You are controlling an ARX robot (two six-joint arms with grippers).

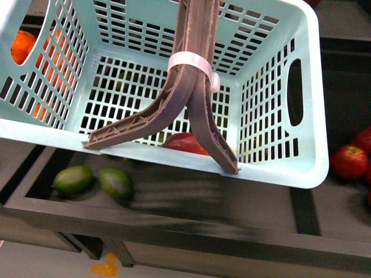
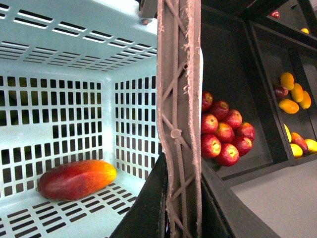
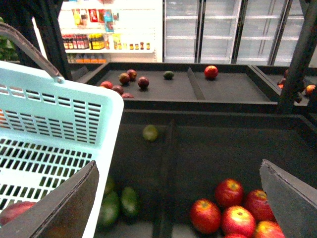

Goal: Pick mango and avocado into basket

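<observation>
The pale teal basket (image 1: 272, 168) hangs tilted above the dark fruit bins, its two brown handles (image 1: 194, 87) bound by a white tie. My left gripper (image 2: 181, 208) is shut on those handles (image 2: 179, 99). Inside, a dark red and orange mango (image 2: 77, 178) lies on the lattice floor, and the front view also shows the mango (image 1: 185, 142) through the open top. Two green avocados (image 1: 73, 179) (image 1: 115, 182) lie in the bin below the basket's near rim. My right gripper (image 3: 181, 198) is open and holds nothing, beside the basket (image 3: 59, 114) and above the avocados (image 3: 130, 201).
Red apples (image 3: 233, 208) are piled in the bin to the right of the basket and show there in the front view too (image 1: 349, 161). Oranges (image 1: 23, 46) sit behind its left wall. A divider (image 3: 166, 188) splits the avocado and apple bins. Yellow mangoes (image 2: 292, 94) fill a farther bin.
</observation>
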